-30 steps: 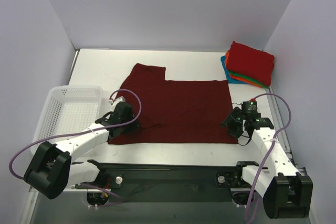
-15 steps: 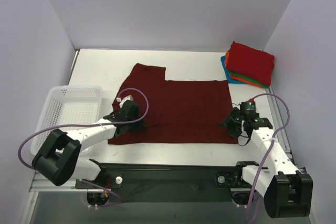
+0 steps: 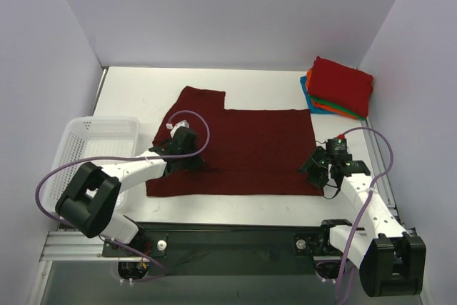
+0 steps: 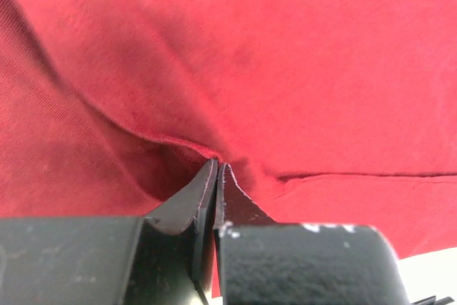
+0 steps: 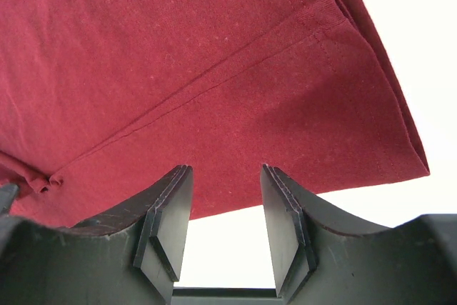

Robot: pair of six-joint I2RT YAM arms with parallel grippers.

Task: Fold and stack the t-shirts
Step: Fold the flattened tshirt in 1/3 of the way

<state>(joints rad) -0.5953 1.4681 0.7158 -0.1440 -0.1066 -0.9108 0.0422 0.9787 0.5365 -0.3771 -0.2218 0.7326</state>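
A dark maroon t-shirt (image 3: 250, 148) lies spread flat on the white table, with one sleeve toward the back left. My left gripper (image 3: 200, 164) rests on its left part. In the left wrist view that gripper (image 4: 216, 169) is shut, pinching a raised fold of the maroon cloth (image 4: 235, 69) at its tips. My right gripper (image 3: 314, 166) hovers at the shirt's near right corner. Its jaws (image 5: 225, 176) stand open with nothing between them, over the hem (image 5: 300, 105) and bare table. Folded t-shirts (image 3: 339, 87) sit stacked at the back right, a red one on top.
A white mesh basket (image 3: 103, 121) stands at the left, beside the left arm. Grey walls close in the table at the back and both sides. The black rail with the arm bases (image 3: 235, 237) runs along the near edge.
My left gripper has slid right and farther onto the shirt and has closed from open onto a fold of cloth. The right arm has stayed still and open.
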